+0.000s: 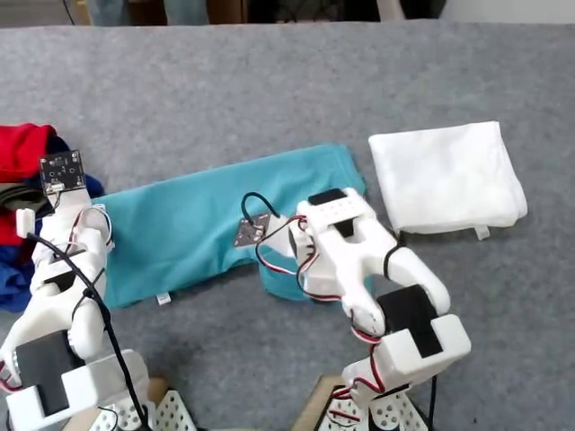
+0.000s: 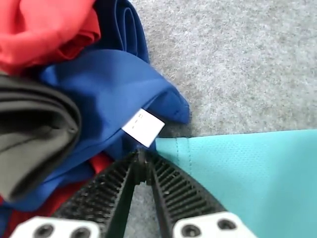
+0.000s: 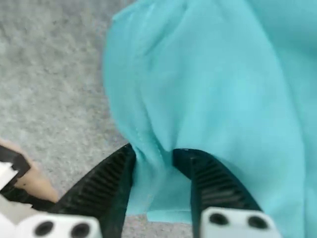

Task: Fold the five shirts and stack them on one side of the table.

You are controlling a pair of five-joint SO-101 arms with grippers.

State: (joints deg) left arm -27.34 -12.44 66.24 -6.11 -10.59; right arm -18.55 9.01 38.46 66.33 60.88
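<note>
My right gripper (image 3: 153,152) is closing on a fold of the teal knit shirt (image 1: 198,229), which lies lengthwise across the middle of the grey felt table (image 1: 269,90). My left gripper (image 2: 145,157) is pressed together at its corner. I should lift both ends evenly, clear of the rumpled blue shirt (image 2: 99,89).

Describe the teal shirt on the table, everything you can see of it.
The teal shirt is thin, smooth fabric with stitched hems and a small white tag. It lies flat on the grey table as a long band. The right tool is closing on a bunched fold at one end; the left tool sits at the opposite corner, beside the blue shirt.
</note>
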